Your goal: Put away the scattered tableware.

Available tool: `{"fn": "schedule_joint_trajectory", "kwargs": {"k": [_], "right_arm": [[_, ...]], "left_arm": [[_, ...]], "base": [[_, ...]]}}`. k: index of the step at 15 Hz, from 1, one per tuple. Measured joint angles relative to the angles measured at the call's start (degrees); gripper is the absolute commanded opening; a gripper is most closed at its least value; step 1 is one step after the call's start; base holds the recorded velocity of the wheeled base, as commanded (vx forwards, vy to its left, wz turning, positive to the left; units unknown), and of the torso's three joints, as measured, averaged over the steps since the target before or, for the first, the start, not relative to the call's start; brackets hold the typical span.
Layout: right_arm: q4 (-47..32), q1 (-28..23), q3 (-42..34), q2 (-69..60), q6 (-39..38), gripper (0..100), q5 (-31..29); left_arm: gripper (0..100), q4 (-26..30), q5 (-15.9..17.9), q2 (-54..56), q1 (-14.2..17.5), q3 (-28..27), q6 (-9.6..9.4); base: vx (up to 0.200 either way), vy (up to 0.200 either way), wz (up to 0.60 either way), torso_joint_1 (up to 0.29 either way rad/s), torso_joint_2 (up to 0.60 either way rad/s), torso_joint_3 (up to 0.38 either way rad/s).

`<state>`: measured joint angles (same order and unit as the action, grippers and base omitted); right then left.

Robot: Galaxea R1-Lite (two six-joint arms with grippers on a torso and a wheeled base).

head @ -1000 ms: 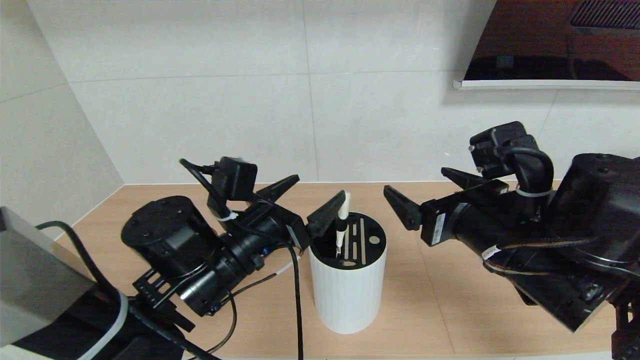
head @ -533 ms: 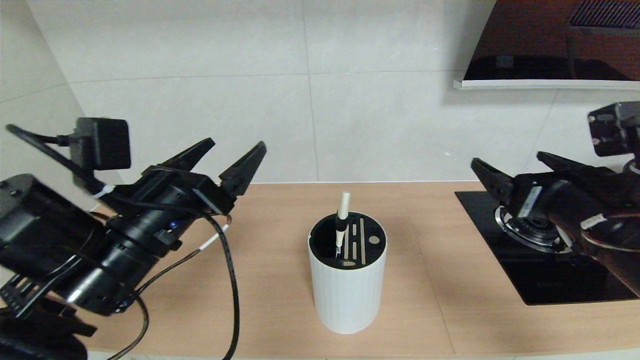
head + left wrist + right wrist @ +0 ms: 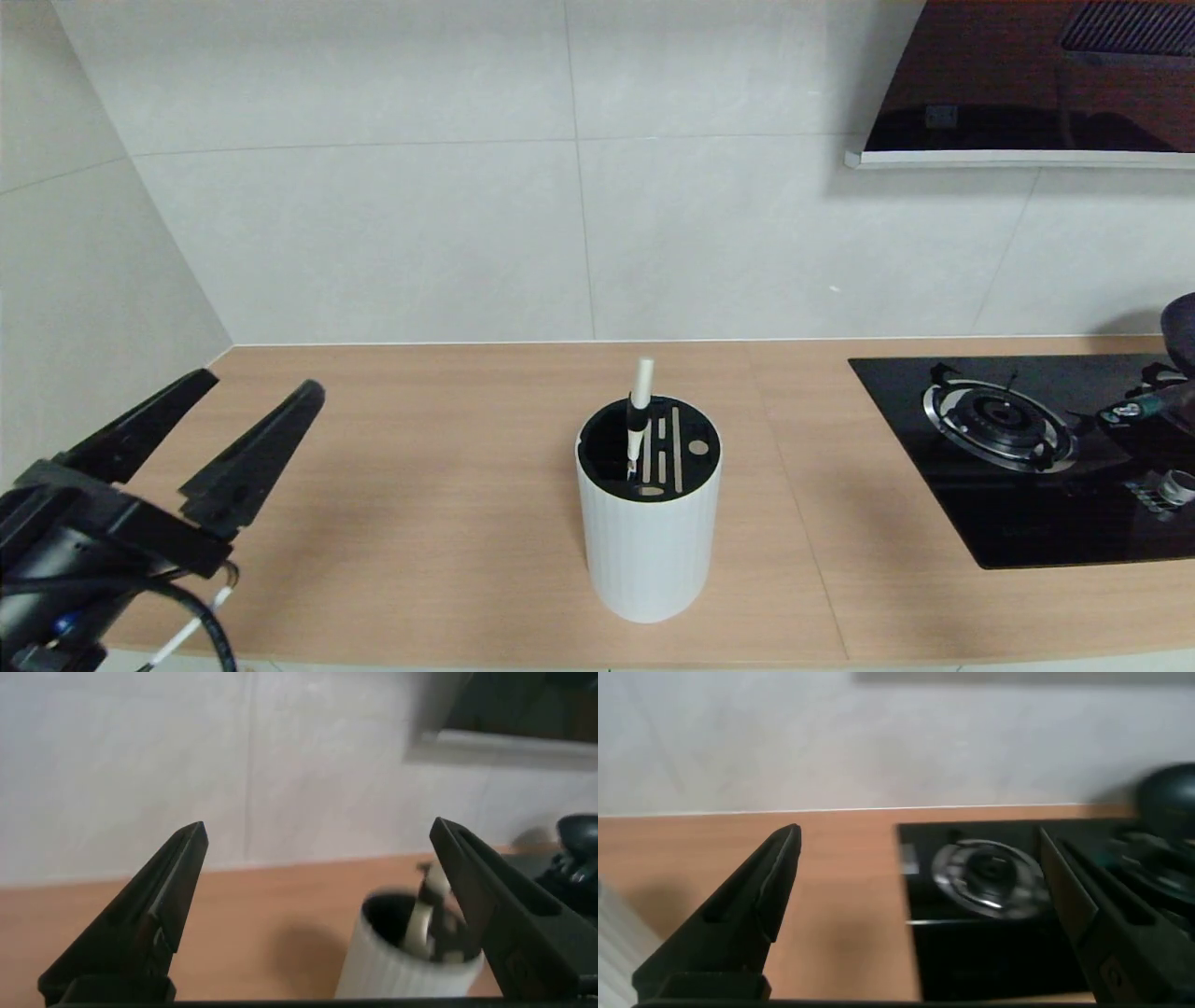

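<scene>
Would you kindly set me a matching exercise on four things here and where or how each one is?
Things:
1. left gripper
2. white holder
3. white-handled utensil
4. gas burner

Place or state:
A. standing in the holder
B. open, over the counter's left end
C. in the black hob, on the right
D. upright, mid-counter

Pairs: 1-B, 2-D, 3-A, 4-C

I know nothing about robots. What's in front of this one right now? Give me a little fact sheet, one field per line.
Setting: wooden counter against a tiled wall
Holder: white ribbed holder, upright, with a slotted black top
In holder: one white-handled utensil, standing handle up
Left hand: open, empty, off to the holder's left
Right hand: open, empty, pointing toward the gas hob
Hob position: set into the counter, to the holder's right
</scene>
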<state>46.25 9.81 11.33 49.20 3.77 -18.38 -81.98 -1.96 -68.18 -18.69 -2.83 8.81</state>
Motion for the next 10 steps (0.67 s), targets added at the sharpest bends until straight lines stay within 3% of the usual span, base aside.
{"fn": "schedule_joint_trajectory", "kwargs": {"k": [3,6,8,9,10], "right_arm": [[-21.02,-2.32,1.55,-16.74,0.17,100,0.73],[-49.64,-3.15,7.94,-32.91,0.48,100,0.79],[-52.04,-3.43,11.15,-38.99,0.69,100,-2.19],[-51.44,-3.51,11.69,-40.56,0.72,100,-3.64],[-51.36,-3.56,11.04,-41.70,0.63,100,-6.35]], "left_arm": [[100,14.92,-0.61,14.69,3.06,2.01,1.17],[100,41.34,-0.55,33.62,5.18,0.57,1.56],[100,59.47,0.93,46.54,7.61,-1.55,1.63],[100,63.98,0.74,51.61,8.78,-2.13,1.78],[100,64.94,-0.88,55.67,10.35,-1.50,1.83]], "base": [[0.000,0.000,0.00,0.000,0.00,0.000],[0.000,0.000,0.00,0.000,0.00,0.000],[0.000,0.000,0.00,0.000,0.00,0.000],[0.000,0.000,0.00,0.000,0.00,0.000],[0.000,0.000,0.00,0.000,0.00,0.000]]}}
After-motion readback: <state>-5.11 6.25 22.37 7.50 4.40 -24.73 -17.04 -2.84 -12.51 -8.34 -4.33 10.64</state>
